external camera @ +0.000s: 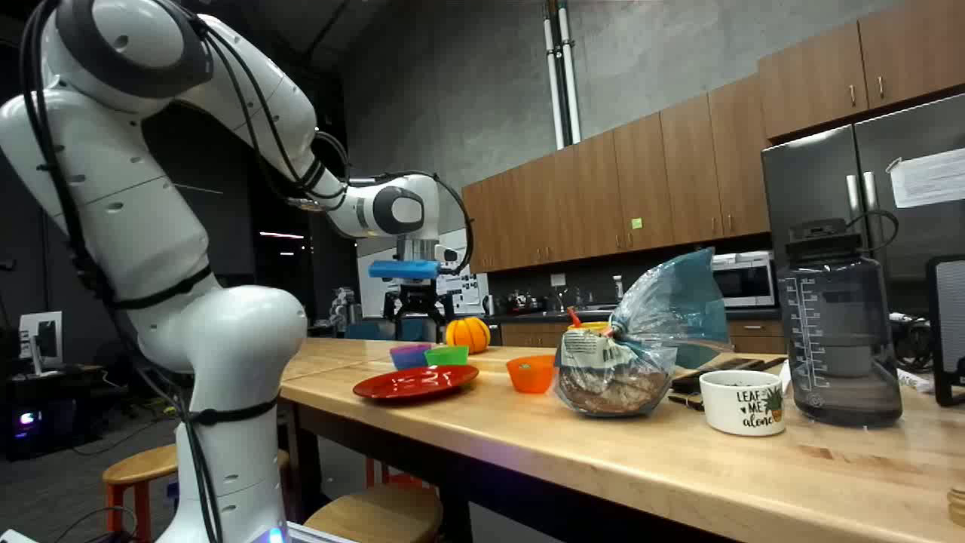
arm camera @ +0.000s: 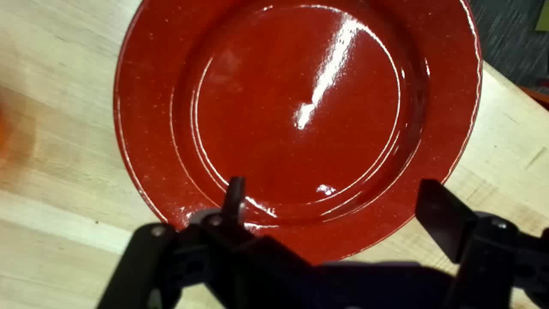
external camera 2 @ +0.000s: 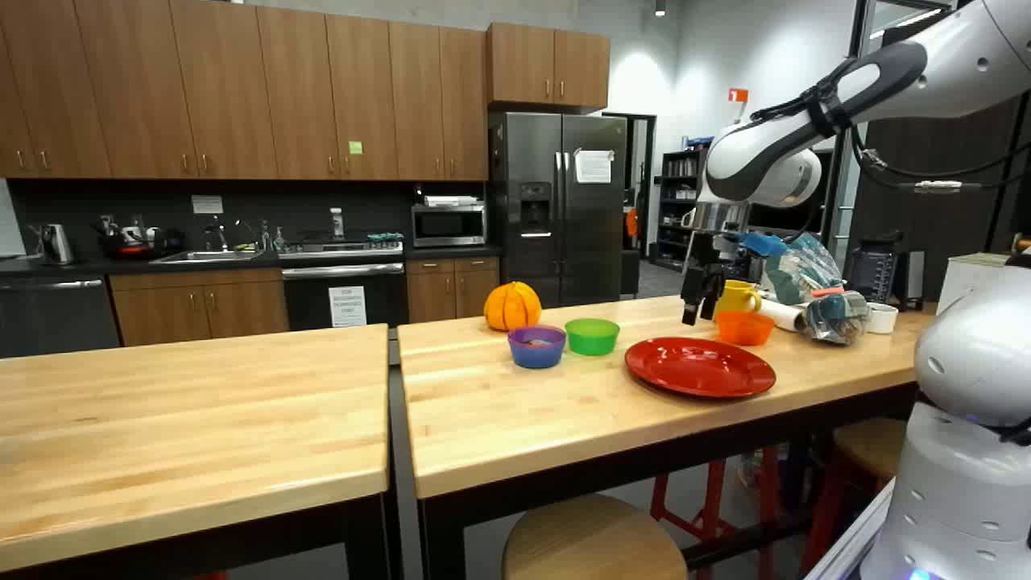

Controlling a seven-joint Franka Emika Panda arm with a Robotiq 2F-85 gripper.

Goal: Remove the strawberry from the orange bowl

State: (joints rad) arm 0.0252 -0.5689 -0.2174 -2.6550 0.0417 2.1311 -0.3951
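The small orange bowl (external camera: 531,375) sits on the wooden table. It also shows in an exterior view (external camera 2: 744,329), and an orange blur at the left edge of the wrist view (arm camera: 3,139) appears to be it. A tiny greenish spot shows inside the bowl; I cannot tell whether it is the strawberry, which I cannot make out in any view. My gripper (arm camera: 332,189) is open and empty, pointing down above the red plate. It shows in both exterior views (external camera: 419,323) (external camera 2: 701,310), raised above the table and off to one side of the orange bowl.
The red plate (arm camera: 296,141) lies beside the bowl. A purple-blue bowl (external camera 2: 536,348), a green bowl (external camera 2: 592,337) and a pumpkin (external camera 2: 512,306) stand nearby. A bagged loaf (external camera: 614,377), a yellow mug (external camera 2: 737,298), a white cup (external camera: 742,402) and a water bottle (external camera: 840,339) stand beyond the orange bowl.
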